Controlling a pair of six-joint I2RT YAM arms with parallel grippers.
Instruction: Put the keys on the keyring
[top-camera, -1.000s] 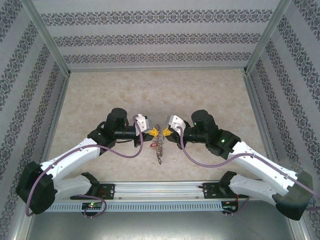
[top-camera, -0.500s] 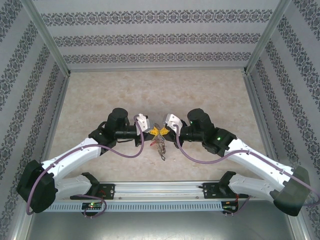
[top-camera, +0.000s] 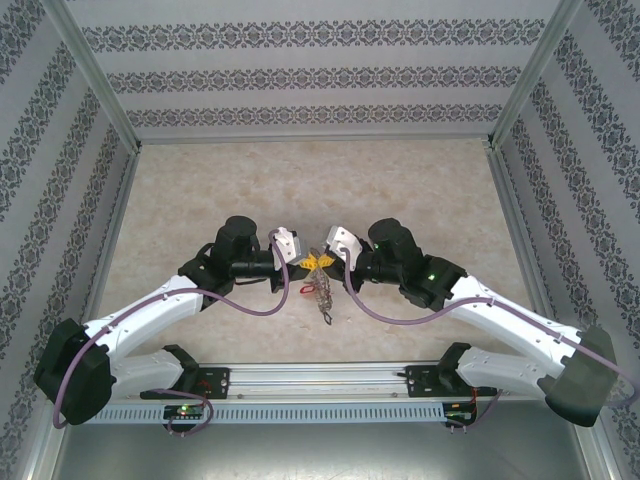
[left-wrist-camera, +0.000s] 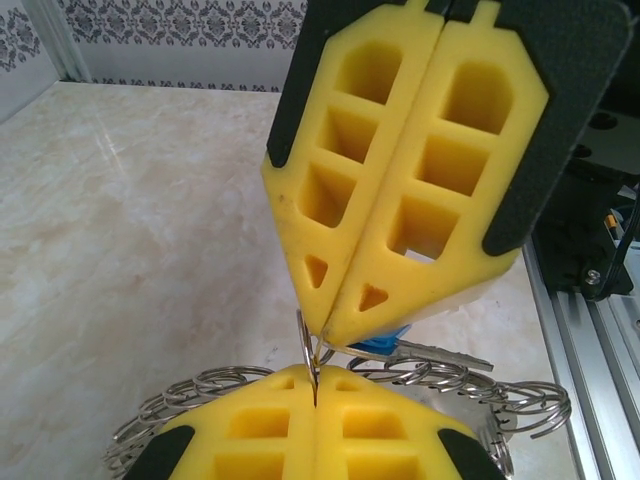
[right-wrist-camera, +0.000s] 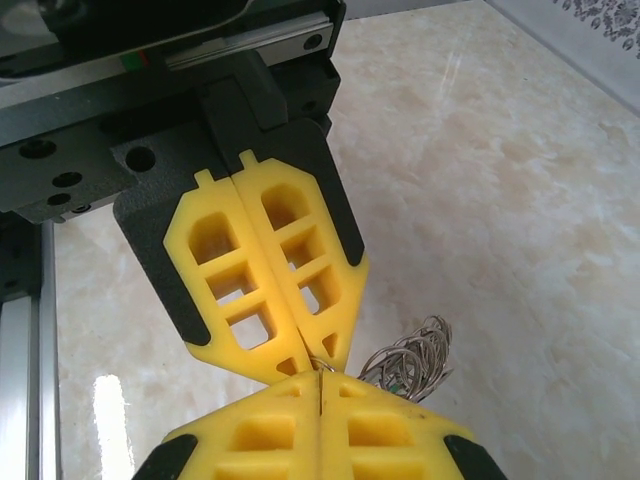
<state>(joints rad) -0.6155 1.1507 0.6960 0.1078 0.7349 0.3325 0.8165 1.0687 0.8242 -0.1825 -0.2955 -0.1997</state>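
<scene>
Nearest the camera in the top view, the aluminium rail (top-camera: 320, 378) carries both arm bases. Just beyond it the keyring (top-camera: 322, 295) shows as a narrow bundle. Its long axis runs from the fingertips back toward the rail, slanting slightly right, with the free end nearest the rail. A red tag (top-camera: 305, 291) sits at its left side.

At the bundle's far end the left gripper (top-camera: 303, 264) and right gripper (top-camera: 326, 262) meet tip to tip over the marbled table (top-camera: 300, 180).

In the left wrist view, the left gripper (left-wrist-camera: 314, 392) has its yellow fingers pressed together on a thin wire of the keyring (left-wrist-camera: 200, 385), whose loops fan out to both sides below. The right gripper (left-wrist-camera: 322, 328), fingers also pressed together, touches that same wire just above. Whether it grips the wire cannot be told. Behind its tip lies a blue-tagged key (left-wrist-camera: 440, 354), blade pointing right.

From the right wrist, the right gripper (right-wrist-camera: 320, 385) and left gripper (right-wrist-camera: 310, 355) touch, with the keyring (right-wrist-camera: 410, 362) just right of them.

Farthest stands the patterned wall (top-camera: 320, 75).
</scene>
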